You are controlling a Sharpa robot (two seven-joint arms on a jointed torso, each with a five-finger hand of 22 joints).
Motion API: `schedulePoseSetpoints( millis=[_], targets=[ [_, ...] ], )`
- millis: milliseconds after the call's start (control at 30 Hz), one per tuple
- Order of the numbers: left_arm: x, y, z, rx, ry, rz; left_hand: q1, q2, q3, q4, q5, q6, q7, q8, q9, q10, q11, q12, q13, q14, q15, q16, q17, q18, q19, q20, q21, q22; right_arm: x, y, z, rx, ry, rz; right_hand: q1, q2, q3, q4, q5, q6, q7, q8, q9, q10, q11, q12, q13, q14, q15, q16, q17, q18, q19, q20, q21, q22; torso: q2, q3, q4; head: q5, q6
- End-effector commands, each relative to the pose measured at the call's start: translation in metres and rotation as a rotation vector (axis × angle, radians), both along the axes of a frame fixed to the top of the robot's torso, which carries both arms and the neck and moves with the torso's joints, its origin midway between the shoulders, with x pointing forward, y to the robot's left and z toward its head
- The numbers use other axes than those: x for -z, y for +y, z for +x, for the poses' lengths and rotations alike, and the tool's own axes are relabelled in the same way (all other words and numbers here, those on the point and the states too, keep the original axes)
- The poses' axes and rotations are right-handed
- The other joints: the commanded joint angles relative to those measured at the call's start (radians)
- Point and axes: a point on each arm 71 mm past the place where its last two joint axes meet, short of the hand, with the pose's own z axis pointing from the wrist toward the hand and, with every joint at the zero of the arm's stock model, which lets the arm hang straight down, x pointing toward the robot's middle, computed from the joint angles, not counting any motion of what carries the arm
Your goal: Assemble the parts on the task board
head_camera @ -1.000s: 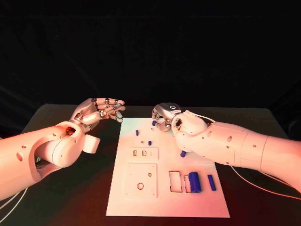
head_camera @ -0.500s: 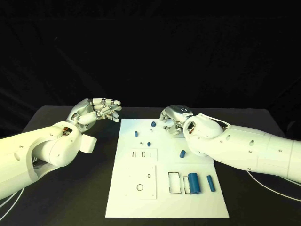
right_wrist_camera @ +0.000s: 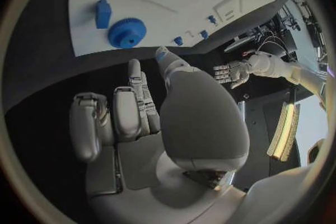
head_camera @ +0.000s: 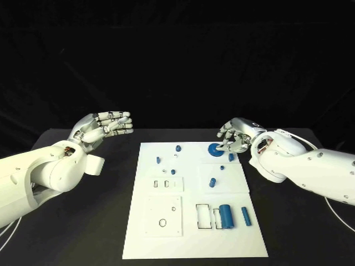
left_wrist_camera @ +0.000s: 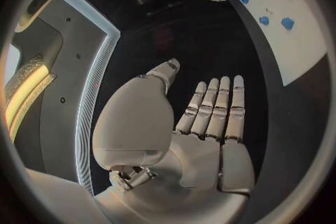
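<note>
The white task board (head_camera: 195,233) lies in the middle of the table. A blue gear (head_camera: 214,148) rests flat near its far right corner, also seen as the gear (right_wrist_camera: 126,32) beside a blue block (right_wrist_camera: 103,13). My right hand (head_camera: 237,136) hovers just right of the gear with loosely bent fingers, holding nothing; its fingertips (right_wrist_camera: 162,55) stay apart from the gear. My left hand (head_camera: 105,125) is raised left of the board, fingers (left_wrist_camera: 218,103) straight and nothing in it. Two blue cylinders (head_camera: 226,215) lie at the board's near right.
Small blue parts are scattered on the far half of the board: one peg (head_camera: 178,148), another peg (head_camera: 157,159), a short piece (head_camera: 214,181). Cut-out slots (head_camera: 165,215) sit in the near half. Black table (head_camera: 90,221) surrounds the board on both sides.
My right hand drew back to the right, uncovering the blue gear lying there. My left hand moved slightly left and its curled fingers straightened.
</note>
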Motion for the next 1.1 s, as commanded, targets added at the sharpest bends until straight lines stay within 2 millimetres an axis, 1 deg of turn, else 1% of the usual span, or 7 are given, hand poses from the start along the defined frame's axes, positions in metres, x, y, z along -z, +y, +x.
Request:
schedulePoseSetpoints(
  millis=[33,100,200,300,567,867,1100],
  targets=[
    [-0.003,0.002,0.001,-0.012,-0.022,-0.032,0.014,0.005,-0.011,0.002,0.001,-0.009,0.067,-0.002,-0.004,-0.011,-0.001,-0.002,-0.001,-0.011,0.004,-0.018,-0.014,-0.02,-0.008,-0.002,-0.013,-0.001,0.005,-0.006,0.001,-0.028,0.085,-0.004,0.032,0.005,-0.039,0.023,0.002,-0.005,-0.005,-0.003,0.006,0.013,-0.011,0.078,0.07,0.026,-0.009,0.007,0.004,-0.011,0.018,-0.01,0.003,0.14,-0.001,0.0012,-0.0018,-0.001,0.0],
    [-0.003,0.003,0.001,-0.021,-0.022,-0.031,0.023,0.01,-0.031,0.008,0.002,-0.014,0.076,0.001,-0.008,-0.026,0.003,-0.003,-0.001,-0.078,0.011,-0.053,-0.057,-0.032,-0.075,-0.001,-0.052,-0.006,0.007,-0.011,0.003,-0.02,0.106,-0.018,0.065,0.012,-0.086,0.063,0.012,0.001,-0.01,0.002,0.015,-0.04,-0.016,0.205,0.198,0.029,-0.014,0.019,0.015,-0.012,0.023,-0.014,0.007,0.149,0.001,0.0019,-0.0001,-0.003,0.001],
    [-0.004,0.006,0.0,-0.038,-0.024,-0.027,0.039,0.017,-0.063,0.017,0.003,-0.027,0.08,0.003,-0.016,-0.089,0.011,-0.009,-0.004,-0.15,0.021,-0.091,-0.105,-0.046,-0.161,-0.001,-0.095,-0.012,0.009,-0.017,0.006,-0.005,0.129,-0.035,0.073,0.025,-0.119,0.067,0.014,0.002,-0.011,0.005,0.021,-0.088,-0.017,0.31,0.308,0.032,-0.014,0.032,0.03,-0.015,0.029,-0.015,0.013,0.159,0.001,0.0013,-0.0005,-0.007,-0.001],
    [-0.004,0.009,0.001,-0.056,-0.026,-0.025,0.051,0.022,-0.089,0.025,0.004,-0.06,0.082,-0.005,-0.029,-0.151,0.018,-0.013,-0.008,-0.193,0.028,-0.111,-0.132,-0.053,-0.183,-0.001,-0.111,-0.013,0.01,-0.019,0.01,0.012,0.142,-0.046,0.08,0.034,-0.139,0.068,0.017,-0.004,-0.007,0.003,0.024,-0.117,-0.015,0.399,0.396,0.04,-0.013,0.062,0.068,-0.02,0.044,-0.012,0.03,0.179,0.001,-0.0002,0.0003,-0.008,-0.002],
    [-0.003,0.012,0.002,-0.069,-0.023,-0.025,0.06,0.028,-0.096,0.028,0.005,-0.054,0.092,-0.002,-0.029,-0.145,0.015,-0.011,-0.007,-0.177,0.027,-0.11,-0.133,-0.053,-0.17,-0.002,-0.111,-0.011,0.013,-0.011,0.019,0.029,0.151,-0.058,0.087,0.05,-0.159,0.067,0.032,-0.012,-0.002,0.003,0.03,-0.016,-0.009,0.79,0.786,0.059,-0.006,0.145,0.183,-0.029,0.066,-0.007,0.057,0.212,0.001,-0.0019,0.0028,-0.007,-0.006],
    [-0.002,0.009,0.002,-0.063,-0.013,-0.034,0.065,0.035,-0.098,0.03,0.004,-0.041,0.096,0.004,-0.027,-0.126,0.014,-0.007,-0.005,-0.163,0.025,-0.109,-0.134,-0.051,-0.16,-0.002,-0.11,-0.01,0.016,0.003,0.027,0.033,0.152,-0.064,0.069,0.056,-0.162,0.067,0.075,-0.007,0.001,0.007,0.033,0.085,-0.005,1.007,1.004,0.079,-0.001,0.215,0.293,-0.039,0.09,-0.003,0.088,0.243,0.002,-0.0019,0.0052,-0.004,-0.01],
    [-0.002,0.007,0.002,-0.053,-0.009,-0.037,0.068,0.037,-0.099,0.031,0.004,-0.031,0.097,0.008,-0.026,-0.115,0.013,-0.005,-0.004,-0.147,0.024,-0.107,-0.132,-0.05,-0.151,-0.002,-0.108,-0.009,0.02,0.011,0.028,0.025,0.171,-0.076,0.067,0.059,-0.158,0.066,0.08,-0.002,0.0,0.009,0.034,0.116,-0.005,1.059,1.056,0.084,-0.001,0.232,0.321,-0.043,0.1,-0.002,0.101,0.255,0.003,-0.0025,0.0054,-0.004,-0.012]
  ],
)
